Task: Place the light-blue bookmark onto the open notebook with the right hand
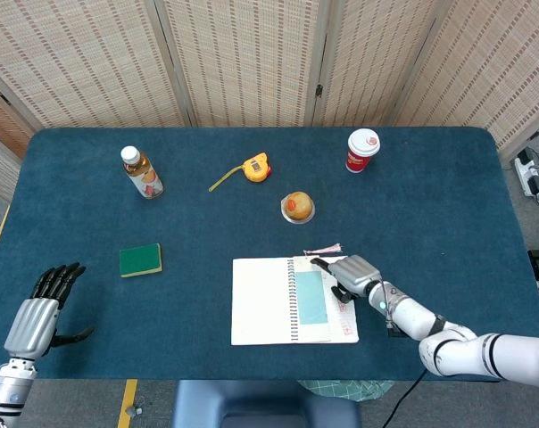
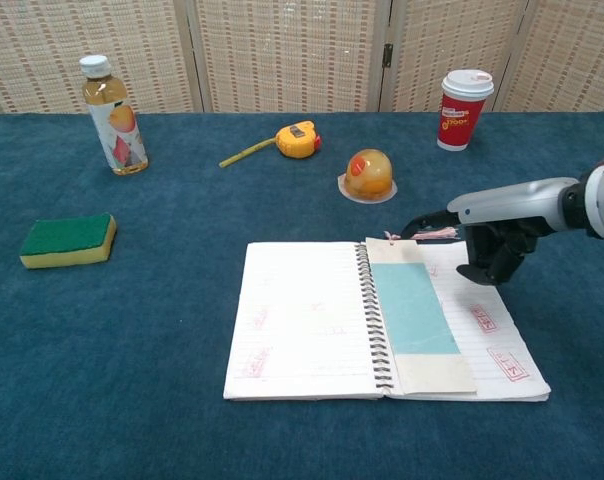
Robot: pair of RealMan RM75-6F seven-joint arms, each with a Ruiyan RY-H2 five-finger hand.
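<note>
No text is sharp enough to read.

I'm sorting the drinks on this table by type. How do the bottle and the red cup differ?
The bottle is clear, showing amber liquid, with a picture label; the red cup is opaque red with white print. The bottle narrows to a small white screw cap; the cup widens upward to a broad white lid. The bottle stands far left, the cup far right. Both stand upright near the table's back edge, closed and untouched.
</note>
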